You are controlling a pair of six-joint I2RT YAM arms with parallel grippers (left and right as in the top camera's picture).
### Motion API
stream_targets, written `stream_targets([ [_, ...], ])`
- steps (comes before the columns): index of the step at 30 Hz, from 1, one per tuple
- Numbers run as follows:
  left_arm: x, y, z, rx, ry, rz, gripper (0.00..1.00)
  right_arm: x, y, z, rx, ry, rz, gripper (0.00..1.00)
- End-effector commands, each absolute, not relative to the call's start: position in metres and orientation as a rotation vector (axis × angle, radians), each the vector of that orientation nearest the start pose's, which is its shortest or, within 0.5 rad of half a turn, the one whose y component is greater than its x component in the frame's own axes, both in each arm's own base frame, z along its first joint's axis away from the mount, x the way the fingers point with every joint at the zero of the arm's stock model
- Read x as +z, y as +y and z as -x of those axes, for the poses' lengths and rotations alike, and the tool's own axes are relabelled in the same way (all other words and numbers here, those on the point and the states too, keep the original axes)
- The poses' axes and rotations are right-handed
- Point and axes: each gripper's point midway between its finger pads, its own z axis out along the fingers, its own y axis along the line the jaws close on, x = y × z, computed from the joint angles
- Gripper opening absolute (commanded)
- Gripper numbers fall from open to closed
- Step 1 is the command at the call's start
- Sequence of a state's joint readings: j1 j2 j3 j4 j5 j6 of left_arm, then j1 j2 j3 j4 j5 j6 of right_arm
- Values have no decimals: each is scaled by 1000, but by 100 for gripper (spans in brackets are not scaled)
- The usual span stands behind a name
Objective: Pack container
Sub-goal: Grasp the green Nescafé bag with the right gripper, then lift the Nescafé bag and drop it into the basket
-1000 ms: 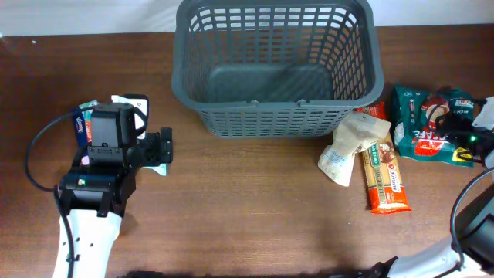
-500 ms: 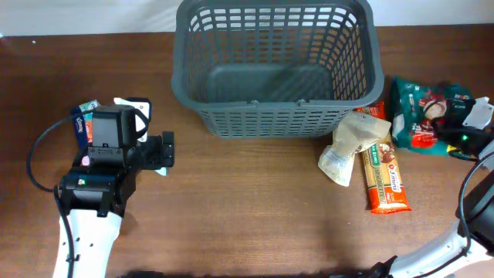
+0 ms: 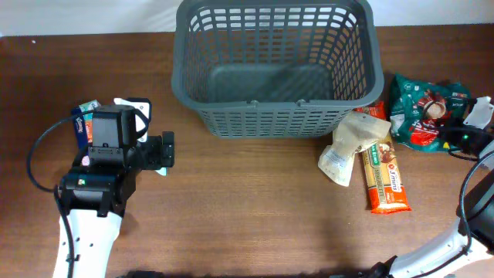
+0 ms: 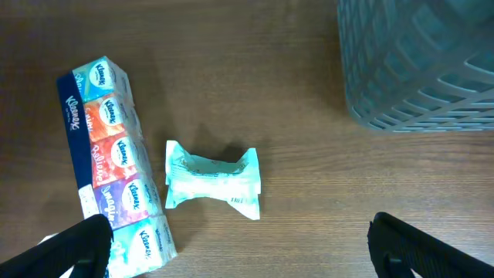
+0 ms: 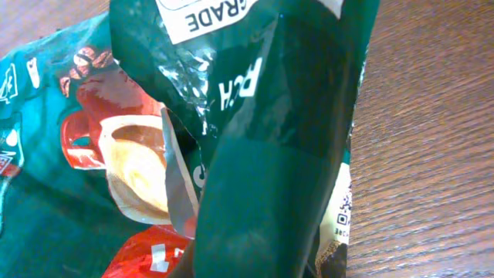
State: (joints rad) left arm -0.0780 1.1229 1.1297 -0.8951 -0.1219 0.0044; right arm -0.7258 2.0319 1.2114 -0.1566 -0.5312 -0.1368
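Observation:
The container [image 3: 278,117], a large dark grey slotted basket, stands at the table's far middle with nothing in it; its corner shows in the left wrist view [image 4: 432,69]. At the far right my right gripper [image 3: 457,133] is shut on the edge of a green coffee packet [image 3: 421,108]. That packet is bunched up and fills the right wrist view [image 5: 262,154]. My left gripper [image 4: 247,255] hangs open over bare wood, beside a Kleenex tissue pack [image 4: 108,177] and a small pale green packet [image 4: 212,179].
A beige pouch [image 3: 356,143] and a long orange packet [image 3: 384,179] lie in front of the basket's right corner. A red packet corner [image 3: 374,110] peeks out behind the pouch. The left arm's body [image 3: 96,177] covers the left front.
The right gripper has closed on the green coffee packet, which has crumpled and shifted toward the table's far edge. The left arm has barely moved.

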Motion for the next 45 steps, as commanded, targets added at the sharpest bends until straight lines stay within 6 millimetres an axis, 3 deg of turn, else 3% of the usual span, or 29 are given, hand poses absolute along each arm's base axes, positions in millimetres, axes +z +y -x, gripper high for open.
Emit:
stream_targets([
  [1,223,-4,-305,107,2457,-63,99,15,-222,-409,441,2356,-484,3],
  [3,223,-4,-305,107,2457,-63,99,35,-219,-417,477,2314,-446,4],
  [6,223,-4,-305,108,2457,-63,99,85,-222,-428,475,2244,-403,4],
  [14,223,-4,-305,107,2457,-63,99,187,-228,-435,366,2136,-307,3],
  [20,223,-4,-305,108,2457,-63,99,274,-212,-434,363,2006,-187,4],
  [23,223,-4,-305,108,2457,-63,99,329,-199,-431,358,1914,-120,4],
  [24,223,-4,-305,108,2457,-63,99,361,-187,-429,354,1862,-68,4],
  [25,223,-4,-305,108,2457,-64,99,378,-180,-428,349,1837,-43,3],
  [27,221,-4,-305,108,2462,-64,99,456,-129,-419,307,1706,141,4],
  [30,218,-4,-306,109,2473,-65,99,517,-77,-406,295,1586,291,3],
  [31,217,-4,-307,110,2476,-66,99,538,-47,-401,329,1539,350,3],
  [34,216,-3,-307,115,2479,-64,99,551,12,-399,426,1489,470,4],
  [38,216,-3,-307,116,2479,-67,99,535,75,-407,577,1499,578,3],
  [40,216,-3,-307,119,2479,-75,99,510,103,-415,661,1562,620,4],
  [41,216,-3,-306,123,2482,-86,99,481,123,-424,716,1634,661,3],
  [45,214,-3,-304,134,2494,-119,99,440,141,-441,778,1734,685,4],
])
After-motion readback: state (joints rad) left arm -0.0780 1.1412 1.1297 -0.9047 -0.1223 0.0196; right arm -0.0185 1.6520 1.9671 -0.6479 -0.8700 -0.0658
